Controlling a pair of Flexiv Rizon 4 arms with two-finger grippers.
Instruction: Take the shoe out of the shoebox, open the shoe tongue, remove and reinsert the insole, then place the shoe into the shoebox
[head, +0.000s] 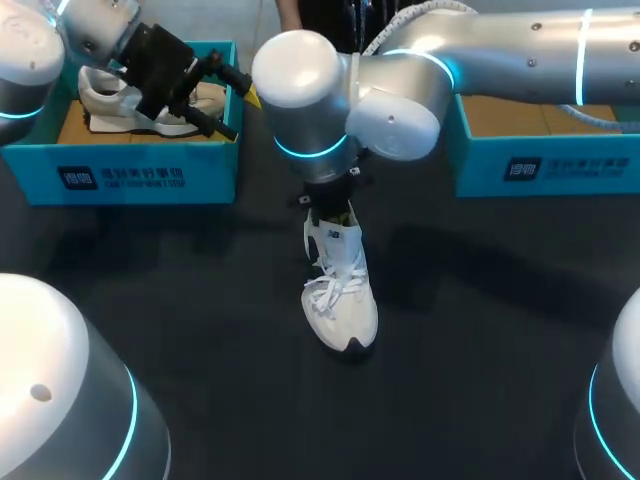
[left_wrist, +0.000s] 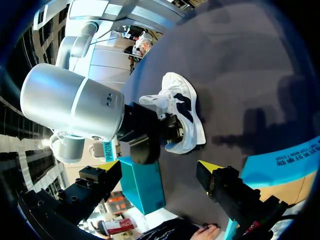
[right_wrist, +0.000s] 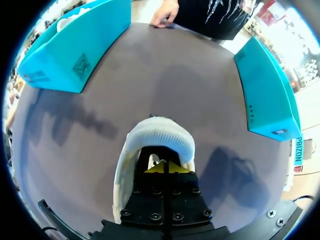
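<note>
A white shoe stands on the dark table, toe toward the near edge. My right gripper reaches down into its opening at the heel end. In the right wrist view the right gripper is shut, its yellow tips together just behind the padded heel collar; I cannot see whether anything is pinched. My left gripper hangs open over the left shoebox, which holds a second white shoe. In the left wrist view the left gripper holds nothing, and the shoe lies ahead of it.
A second teal shoebox stands at the back right, under my right arm. A person's hand rests on the table's far edge between the two boxes. Bare dark table surrounds the shoe in front and to both sides.
</note>
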